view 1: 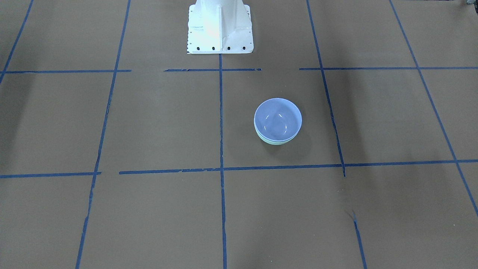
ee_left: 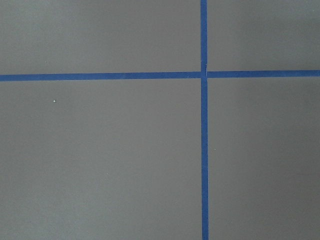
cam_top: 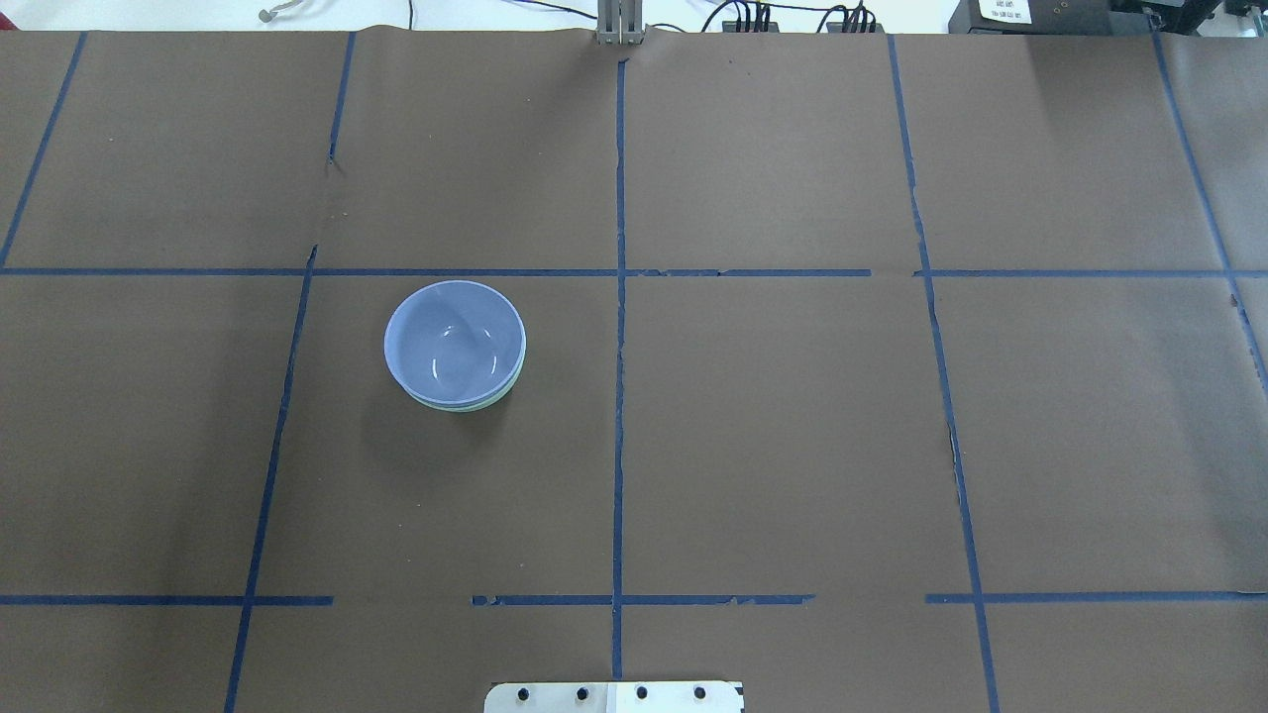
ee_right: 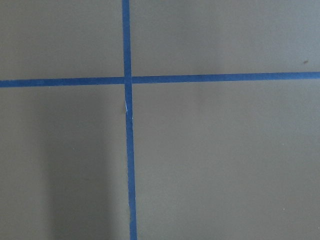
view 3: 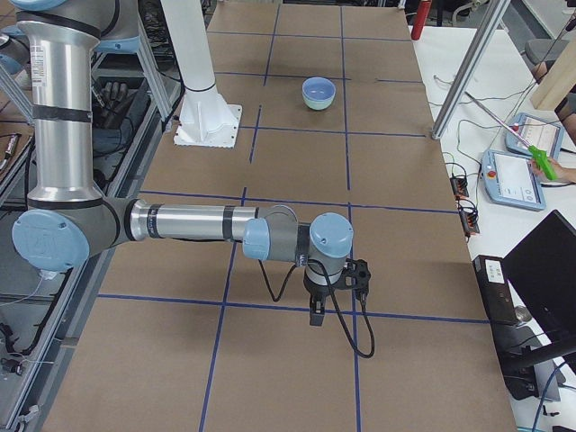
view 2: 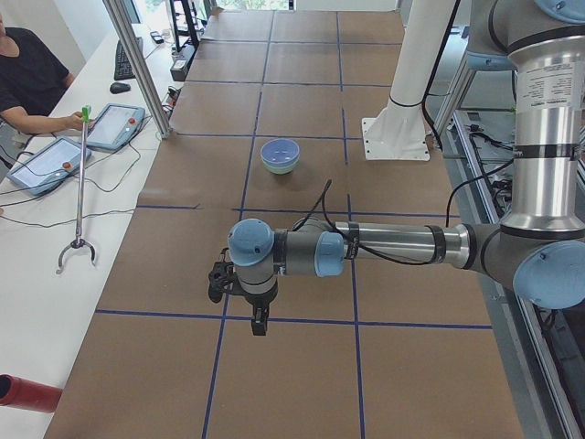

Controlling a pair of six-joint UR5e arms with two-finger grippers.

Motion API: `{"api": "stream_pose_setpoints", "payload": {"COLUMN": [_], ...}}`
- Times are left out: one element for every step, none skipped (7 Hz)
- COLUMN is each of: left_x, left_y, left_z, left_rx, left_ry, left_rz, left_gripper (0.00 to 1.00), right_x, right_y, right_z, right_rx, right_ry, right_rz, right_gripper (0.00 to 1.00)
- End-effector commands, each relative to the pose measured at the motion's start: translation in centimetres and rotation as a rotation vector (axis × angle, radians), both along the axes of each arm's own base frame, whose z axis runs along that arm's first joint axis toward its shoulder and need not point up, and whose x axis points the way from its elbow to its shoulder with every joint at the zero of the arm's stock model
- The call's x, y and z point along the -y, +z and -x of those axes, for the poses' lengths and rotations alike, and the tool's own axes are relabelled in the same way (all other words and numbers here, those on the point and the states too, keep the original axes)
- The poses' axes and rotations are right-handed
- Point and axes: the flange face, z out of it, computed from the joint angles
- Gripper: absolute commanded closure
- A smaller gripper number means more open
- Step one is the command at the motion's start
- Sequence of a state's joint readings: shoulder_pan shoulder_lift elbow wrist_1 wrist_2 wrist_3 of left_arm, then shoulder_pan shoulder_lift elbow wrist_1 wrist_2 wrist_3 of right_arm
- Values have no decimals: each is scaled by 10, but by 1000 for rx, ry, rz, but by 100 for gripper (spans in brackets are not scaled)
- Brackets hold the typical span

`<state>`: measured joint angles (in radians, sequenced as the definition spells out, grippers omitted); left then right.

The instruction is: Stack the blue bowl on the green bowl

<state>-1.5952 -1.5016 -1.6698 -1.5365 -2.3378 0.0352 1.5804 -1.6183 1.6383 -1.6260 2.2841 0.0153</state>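
The blue bowl [view 1: 278,119] sits nested inside the green bowl [view 1: 276,142], whose mint rim shows just below it. The pair stands on the brown table, left of the centre line in the overhead view [cam_top: 454,342]. It also shows in both side views, with the blue bowl [view 2: 280,149] [view 3: 318,88] over the green bowl [view 2: 280,168] [view 3: 317,105]. My left gripper [view 2: 260,325] hangs over the table's near end, far from the bowls. My right gripper [view 3: 317,317] hangs over the opposite end. I cannot tell whether either is open or shut. Both wrist views show only bare table and blue tape.
The white robot base [view 1: 219,28] stands at the table's robot side. Blue tape lines grid the brown table [cam_top: 792,446]. A side bench holds tablets [view 2: 114,125], a grabber tool [view 2: 80,183] and a red cylinder [view 2: 27,393]. An operator [view 2: 27,78] sits there.
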Motion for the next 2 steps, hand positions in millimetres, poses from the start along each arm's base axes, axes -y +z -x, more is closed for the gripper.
{"api": "stream_pose_setpoints", "payload": {"left_x": [0, 0], "left_y": [0, 0], "left_z": [1, 2], "left_rx": [0, 0], "left_ry": [-4, -3], "left_rz": [0, -1], "left_gripper": [0, 0], "right_x": [0, 0], "right_y": [0, 0], "right_z": [-1, 0], "right_rx": [0, 0], "right_ry": [1, 0], "right_rz": [0, 0], "right_gripper": [0, 0]}}
